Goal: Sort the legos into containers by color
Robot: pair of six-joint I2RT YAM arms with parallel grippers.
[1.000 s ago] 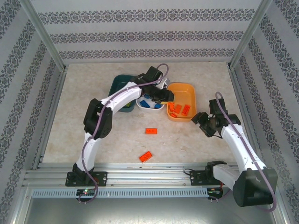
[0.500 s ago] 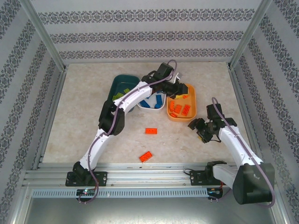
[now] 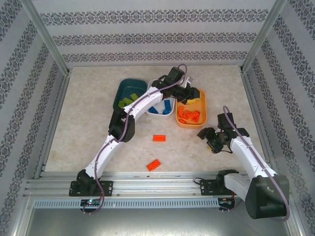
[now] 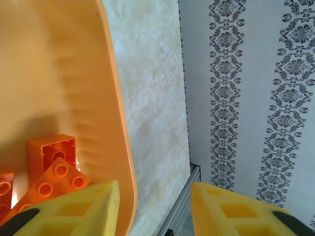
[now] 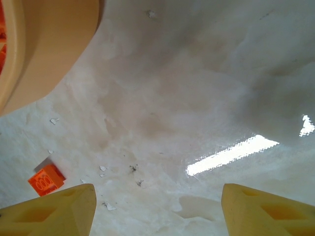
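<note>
The orange tub (image 3: 202, 103) holds several orange-red legos (image 3: 189, 115). Blue legos (image 3: 165, 106) lie in the white tub (image 3: 158, 114), and lime green legos (image 3: 127, 102) in the dark teal tub (image 3: 129, 87). My left gripper (image 3: 190, 95) hangs open over the far end of the orange tub. Its wrist view shows the tub wall (image 4: 59, 73), orange bricks (image 4: 51, 152) and open, empty fingers (image 4: 83, 209). My right gripper (image 3: 207, 139) is open and empty over bare table, near the tub's corner (image 5: 49, 44). One loose orange brick (image 5: 46, 179) lies ahead and to its left.
Two orange-red bricks lie loose on the marble tabletop, one at the middle (image 3: 159, 138) and one nearer the front rail (image 3: 154, 165). Patterned walls and metal posts close in the table. Small white flecks (image 5: 106, 205) dot the surface under the right gripper.
My left arm swung right from above the white tub to over the orange tub's far end. My right gripper moved down and nearer, toward the front rail, and slightly left.
</note>
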